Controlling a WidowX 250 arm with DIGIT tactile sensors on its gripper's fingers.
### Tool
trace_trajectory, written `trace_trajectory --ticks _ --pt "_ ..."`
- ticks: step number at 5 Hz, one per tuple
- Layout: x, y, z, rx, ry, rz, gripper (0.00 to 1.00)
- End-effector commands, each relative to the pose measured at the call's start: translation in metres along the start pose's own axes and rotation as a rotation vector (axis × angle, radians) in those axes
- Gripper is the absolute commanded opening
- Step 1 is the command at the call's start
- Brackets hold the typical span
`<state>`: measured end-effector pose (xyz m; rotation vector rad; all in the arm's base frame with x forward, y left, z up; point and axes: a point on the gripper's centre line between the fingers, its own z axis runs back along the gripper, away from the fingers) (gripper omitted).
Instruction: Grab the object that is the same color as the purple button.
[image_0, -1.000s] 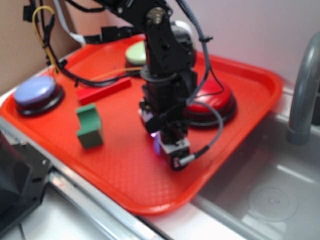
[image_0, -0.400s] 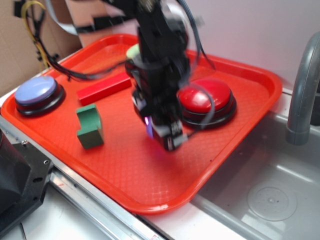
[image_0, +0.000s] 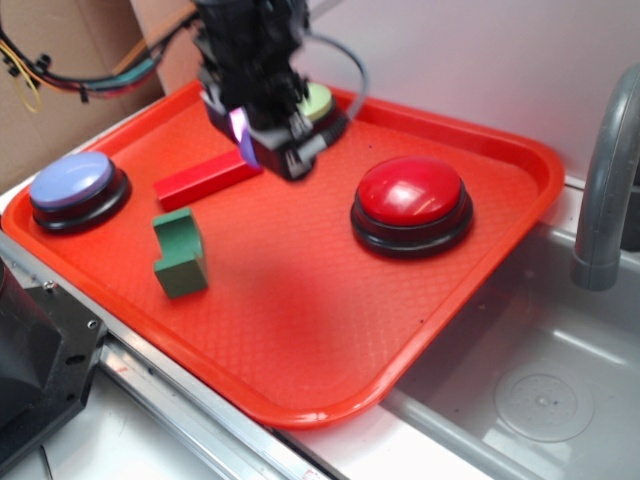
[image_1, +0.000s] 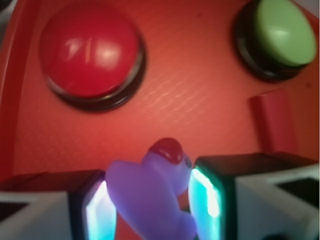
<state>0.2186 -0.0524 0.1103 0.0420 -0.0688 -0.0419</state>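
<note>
My gripper (image_1: 150, 202) is shut on the object (image_1: 147, 197), a small rounded purple toy with a red knob on top, pinched between the two glowing pads. In the exterior view the gripper (image_0: 262, 140) hangs above the back of the red tray (image_0: 300, 330), and a sliver of the purple object (image_0: 240, 127) shows at its left side. The purple button (image_0: 70, 180), lavender-blue on a black base, sits at the tray's far left corner, well apart from the gripper.
A red domed button (image_0: 411, 195) stands at the tray's right, a pale green button (image_0: 318, 100) at the back behind the gripper. A red bar (image_0: 205, 178) and a green notched block (image_0: 179, 252) lie left of centre. A sink and grey faucet (image_0: 605, 190) lie right.
The gripper has risen from the tray's middle and swung back and to the left, carrying the purple object with it. Nothing else on the tray has shifted.
</note>
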Motion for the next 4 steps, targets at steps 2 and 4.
trace_trajectory --ticks 2,4 --pt "-0.004 0.094 0.065 -0.031 -0.072 0.206 0.0" --pt "-0.008 0.101 0.067 -0.028 -0.103 0.226 1.0"
